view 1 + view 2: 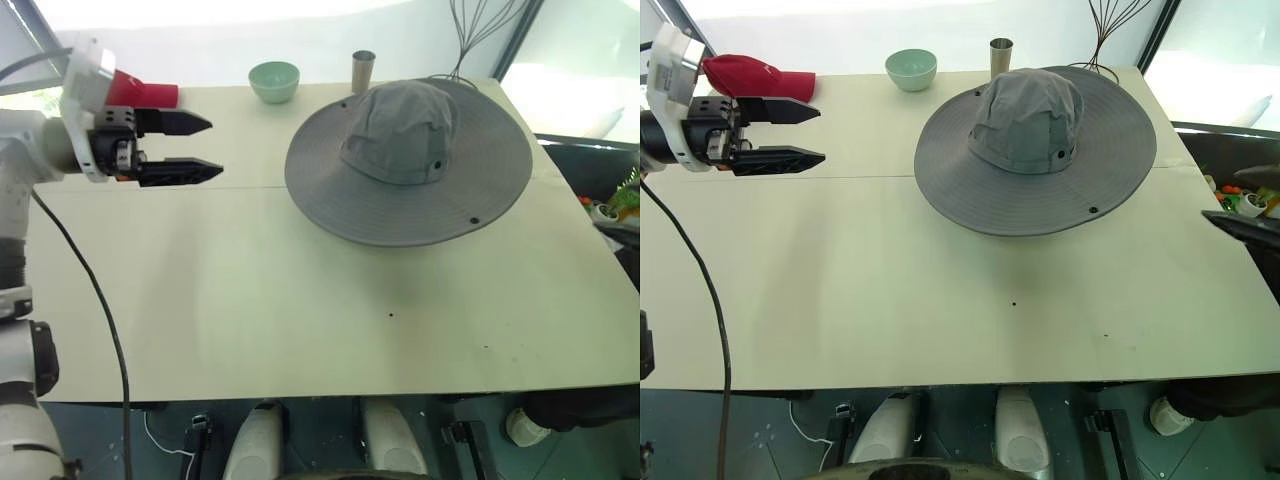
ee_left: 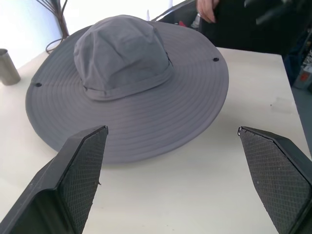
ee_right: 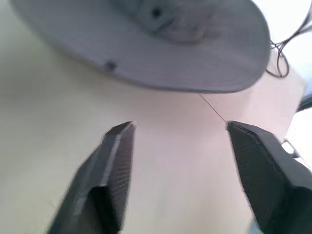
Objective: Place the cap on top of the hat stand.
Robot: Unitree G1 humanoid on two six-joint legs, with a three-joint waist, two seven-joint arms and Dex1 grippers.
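Note:
The cap (image 1: 408, 160), a wide grey sun hat, sits crown up at the back right of the cream table (image 1: 300, 300). The hat stand is behind the cap. My left gripper (image 1: 195, 148) hovers over the table's back left, well to the left of the cap, pointing toward it, open and empty. The left wrist view looks between its fingers (image 2: 83, 180) at the cap (image 2: 126, 87). My right gripper (image 3: 179, 126) is open and empty, off to the cap's right, with the cap's brim (image 3: 146, 58) ahead of it.
A red baseball cap (image 1: 760, 75) lies behind the left gripper. A green bowl (image 1: 274, 80) and a metal cup (image 1: 363, 68) stand at the table's back edge. A tall wire stand (image 1: 1120, 30) rises behind the cap. A person's hand (image 2: 207, 9) shows beyond the table.

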